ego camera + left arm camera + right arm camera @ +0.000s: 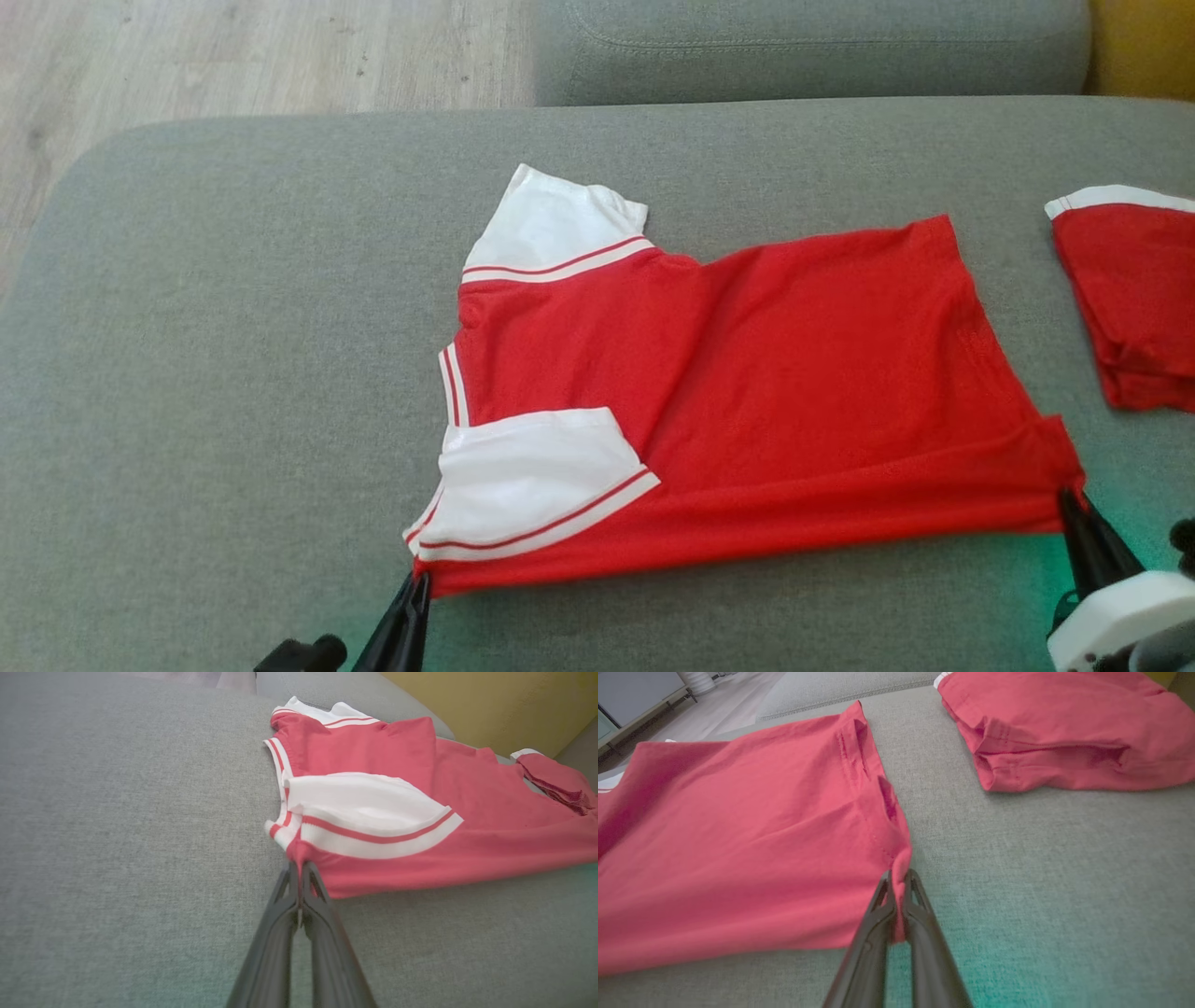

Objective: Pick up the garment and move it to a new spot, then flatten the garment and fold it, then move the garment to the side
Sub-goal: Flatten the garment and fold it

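The garment (766, 373) is a red T-shirt with white, red-striped sleeves, lying spread on the grey sofa cushion (233, 373), neck end to the left. One white sleeve is folded over its front. My left gripper (422, 581) is shut on the near shoulder corner of the garment (420, 826), as the left wrist view shows at the gripper (299, 864). My right gripper (1067, 495) is shut on the near hem corner of the garment (738, 835), with red cloth pinched between its fingers at the gripper (899, 873). The near edge is stretched straight between the two grippers.
A second red garment (1134, 299), folded, lies at the right edge of the cushion, seen close in the right wrist view as the folded garment (1064, 732). The sofa backrest (803, 47) runs along the far side. Wooden floor (233, 56) lies beyond the cushion's left end.
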